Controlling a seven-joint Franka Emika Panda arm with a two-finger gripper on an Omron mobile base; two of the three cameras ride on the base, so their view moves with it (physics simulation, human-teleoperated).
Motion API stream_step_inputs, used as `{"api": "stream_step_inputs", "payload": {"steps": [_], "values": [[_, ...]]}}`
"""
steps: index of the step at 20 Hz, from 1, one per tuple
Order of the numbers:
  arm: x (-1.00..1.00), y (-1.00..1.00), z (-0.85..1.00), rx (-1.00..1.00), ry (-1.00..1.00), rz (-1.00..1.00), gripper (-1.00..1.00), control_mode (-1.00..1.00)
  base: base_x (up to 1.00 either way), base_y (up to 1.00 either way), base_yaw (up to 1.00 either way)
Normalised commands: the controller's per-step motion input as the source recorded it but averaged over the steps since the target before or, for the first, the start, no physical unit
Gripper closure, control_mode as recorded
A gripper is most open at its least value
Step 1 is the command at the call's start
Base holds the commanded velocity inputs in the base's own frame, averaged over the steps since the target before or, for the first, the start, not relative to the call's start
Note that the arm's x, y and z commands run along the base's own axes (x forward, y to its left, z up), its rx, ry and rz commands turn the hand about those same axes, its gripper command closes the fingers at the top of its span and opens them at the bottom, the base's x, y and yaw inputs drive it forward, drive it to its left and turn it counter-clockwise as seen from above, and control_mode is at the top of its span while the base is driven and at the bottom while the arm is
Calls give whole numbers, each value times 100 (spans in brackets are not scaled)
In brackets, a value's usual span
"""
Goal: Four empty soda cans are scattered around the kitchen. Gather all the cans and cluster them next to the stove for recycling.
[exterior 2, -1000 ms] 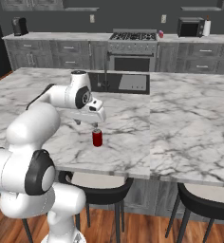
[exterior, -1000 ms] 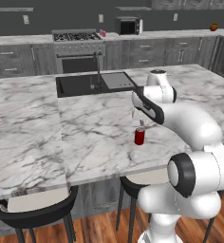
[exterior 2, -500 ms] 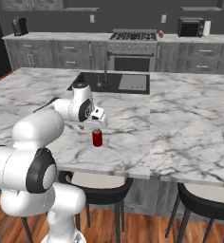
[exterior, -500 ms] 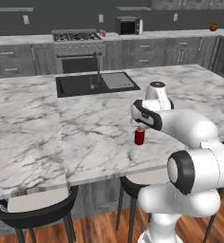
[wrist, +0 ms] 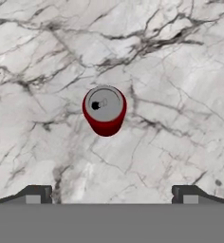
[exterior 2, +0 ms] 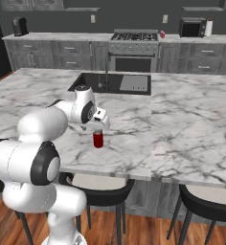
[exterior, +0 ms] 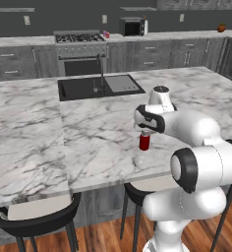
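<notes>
A: Red soda can [exterior: 144,141] is standing upright on the marble island [exterior: 88,142], near the front edge.

B: And the gripper [exterior: 145,131] is hanging right over it, w/ the white arm [exterior: 187,125] bending in from the right.

A: Sink [exterior: 98,87] is sitting further back in the island.

B: Stove [exterior: 80,51] is showing at the back wall, small pink can [exterior: 106,34] just beside it, microwave [exterior: 131,26] a bit to the right.

I counted two cans: one red can [exterior: 144,141] standing mid-frame on the island and one pink can [exterior: 106,34] at upper centre beside the one stove [exterior: 80,38]. I saw one microwave [exterior: 131,26], one sink [exterior: 83,87], three stools [exterior: 37,216].
</notes>
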Motion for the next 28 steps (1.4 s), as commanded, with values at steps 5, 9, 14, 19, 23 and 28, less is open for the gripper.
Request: {"api": "stream_step_inputs", "payload": {"steps": [5, 9, 14, 19, 23, 28], "values": [[18, 0, -25, 0, 0, 0, -100, -100, 0, 0, 0], [16, 7, -15, 0, 2, 0, -100, -100, 0, 0, 0], [11, 2, -4, 0, 2, 0, -100, -100, 0, 0, 0], [11, 0, -1, 0, 0, 0, -100, -100, 0, 0, 0], [1, 0, -14, 0, 0, 0, -100, -100, 0, 0, 0], [11, 0, -26, 0, 0, 0, -100, -100, 0, 0, 0]]}}
